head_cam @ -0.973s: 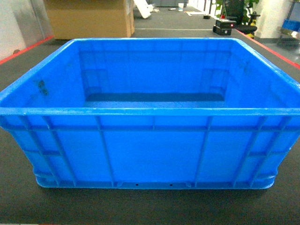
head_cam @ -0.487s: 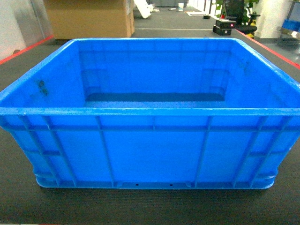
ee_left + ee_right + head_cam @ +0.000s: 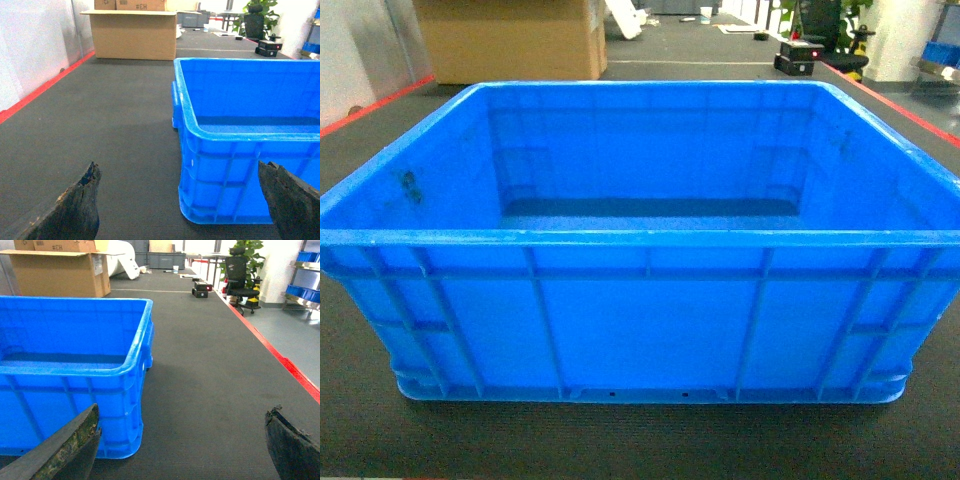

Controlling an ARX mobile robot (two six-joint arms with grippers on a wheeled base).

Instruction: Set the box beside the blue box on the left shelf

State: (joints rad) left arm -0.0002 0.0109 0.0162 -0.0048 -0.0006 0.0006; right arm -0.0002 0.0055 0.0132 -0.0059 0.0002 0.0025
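The box (image 3: 640,250) sits centred between the spread left gripper (image 3: 180,200) and spread right gripper (image 3: 182,445), neither touching.

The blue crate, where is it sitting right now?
The blue crate sits on the dark floor mat right in front of the robot, filling the head view, between the two open grippers. A cardboard box stands behind it to the left.

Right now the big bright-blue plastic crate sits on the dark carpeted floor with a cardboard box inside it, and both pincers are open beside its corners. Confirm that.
Not quite. The big bright-blue plastic crate is empty; the head view shows only its bare floor. The brown cardboard box stands on the dark carpeted floor behind it. The rest holds: the left pincer and right pincer are open beside its corners.
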